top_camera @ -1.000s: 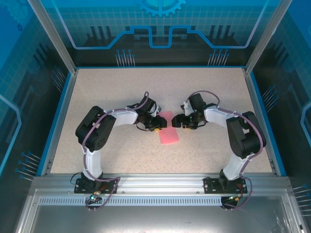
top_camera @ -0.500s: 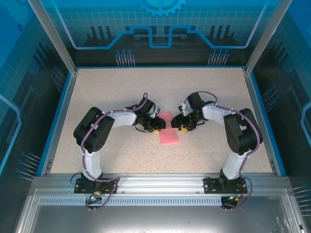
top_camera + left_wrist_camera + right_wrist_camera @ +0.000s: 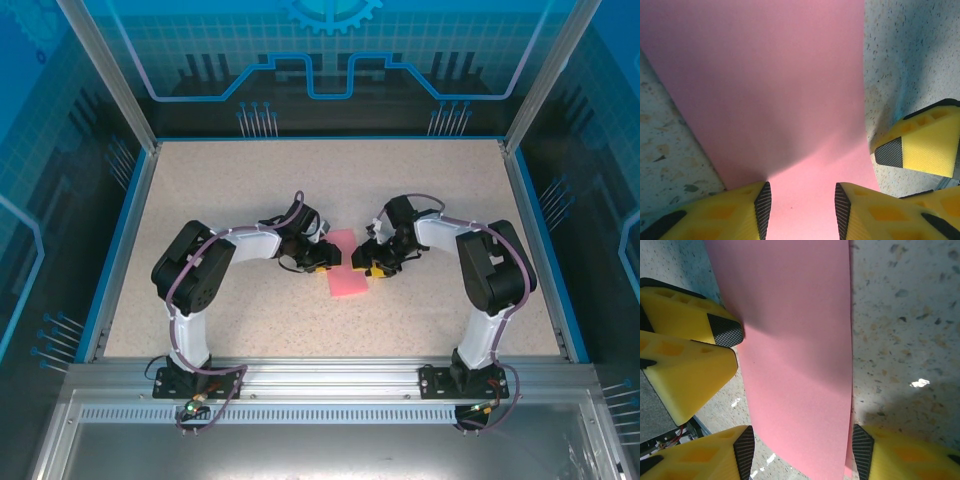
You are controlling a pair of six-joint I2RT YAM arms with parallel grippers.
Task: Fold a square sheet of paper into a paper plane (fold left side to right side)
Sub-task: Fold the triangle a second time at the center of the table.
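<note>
Since the square sheet of paper (image 3: 348,277) lies mid-frame as a narrow rectangle, the halving looks done; left pincer (image 3: 802,200) and right pincer (image 3: 800,449) straddle it, jaws apart, dart folds pending.

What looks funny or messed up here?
Nothing really stands out. The paper lies flat on the table, smooth and untorn. It is only turned a little slanted against the table's edges.

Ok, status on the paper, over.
Left end effector open over pink paper. Right end effector open, straddling it. Paper flat on table. No obstruction seen.
</note>
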